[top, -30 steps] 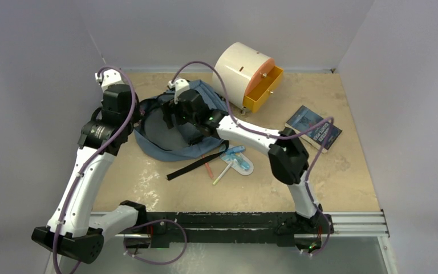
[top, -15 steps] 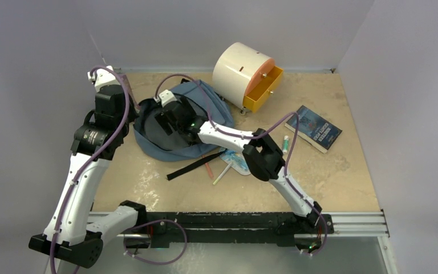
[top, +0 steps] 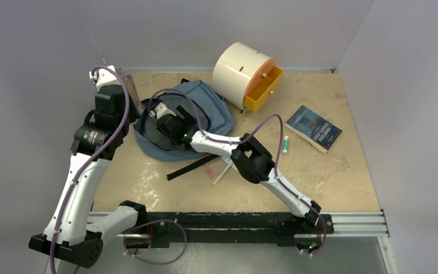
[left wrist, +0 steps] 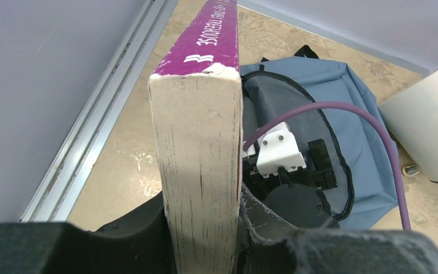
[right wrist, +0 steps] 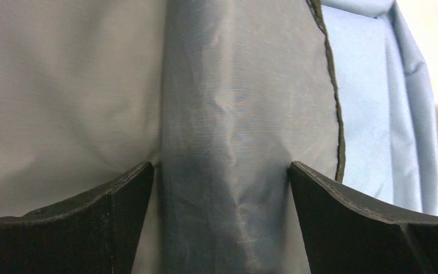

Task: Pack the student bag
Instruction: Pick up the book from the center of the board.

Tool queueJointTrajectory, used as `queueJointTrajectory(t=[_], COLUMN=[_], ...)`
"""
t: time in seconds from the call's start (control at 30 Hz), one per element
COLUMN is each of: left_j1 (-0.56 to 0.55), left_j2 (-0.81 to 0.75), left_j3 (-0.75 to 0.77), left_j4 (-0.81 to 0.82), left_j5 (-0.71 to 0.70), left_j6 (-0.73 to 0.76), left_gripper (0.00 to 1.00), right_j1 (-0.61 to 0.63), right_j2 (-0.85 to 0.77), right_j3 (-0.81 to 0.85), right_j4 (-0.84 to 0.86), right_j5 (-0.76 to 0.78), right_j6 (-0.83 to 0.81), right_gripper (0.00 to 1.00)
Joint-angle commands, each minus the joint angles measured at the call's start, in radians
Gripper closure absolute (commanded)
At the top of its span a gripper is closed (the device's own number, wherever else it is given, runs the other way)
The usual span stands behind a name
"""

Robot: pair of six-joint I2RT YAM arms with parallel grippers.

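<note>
The slate-blue student bag [top: 214, 111] lies at the back middle of the table, its mouth facing left. My right gripper [top: 161, 123] reaches inside that mouth. In the right wrist view it [right wrist: 221, 171] stands open, both fingers [right wrist: 120, 200] spread over the grey lining [right wrist: 228, 114], with nothing between them; blue outer fabric [right wrist: 376, 85] shows at the right. My left gripper [top: 126, 94] hovers just left of the bag, shut on a thick book with a purple spine [left wrist: 197, 171], held on edge.
A cream cylindrical cabinet [top: 240, 68] with an open orange drawer [top: 262, 88] stands behind the bag. A dark blue book [top: 313, 128] lies at the right, a small marker [top: 286, 144] beside it. Pens [top: 221, 174] and a black strap [top: 194, 165] lie in front of the bag.
My right gripper has moved down, deeper into the bag's mouth, its elbow swinging left. The left arm drew slightly back and left with the book, then held still.
</note>
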Motion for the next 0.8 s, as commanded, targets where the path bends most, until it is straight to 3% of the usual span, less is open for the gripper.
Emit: queueJointTrajectory(t=[0.0, 0.1, 0.23, 0.33, 0.4, 0.6, 0.77], left_j1=[0.004, 0.004, 0.004, 0.004, 0.004, 0.004, 0.004], left_j2=[-0.021, -0.02, -0.017, -0.017, -0.022, -0.029, -0.013], left_j3=[0.041, 0.036, 0.027, 0.017, -0.005, -0.07, -0.103], left_j4=[0.111, 0.116, 0.123, 0.129, 0.144, 0.154, 0.159], left_j5=[0.002, 0.007, 0.017, 0.025, 0.036, 0.092, 0.148], left_j6=[0.009, 0.009, 0.009, 0.004, -0.003, -0.064, -0.114], left_gripper=[1.0, 1.0, 1.0, 1.0, 1.0, 1.0, 1.0], right_j1=[0.001, 0.001, -0.001, 0.0, -0.002, -0.02, -0.05], right_j2=[-0.004, -0.011, -0.037, -0.046, -0.066, -0.173, -0.231], right_j3=[0.039, 0.018, -0.013, -0.012, -0.021, -0.081, -0.083], right_j4=[0.02, 0.035, 0.06, 0.061, 0.061, 0.061, 0.042], right_j5=[0.128, 0.138, 0.144, 0.14, 0.123, 0.008, -0.076], right_j6=[-0.072, -0.073, -0.067, -0.047, -0.009, 0.094, 0.143], right_gripper=[0.14, 0.27, 0.51, 0.61, 0.68, 1.0, 1.0])
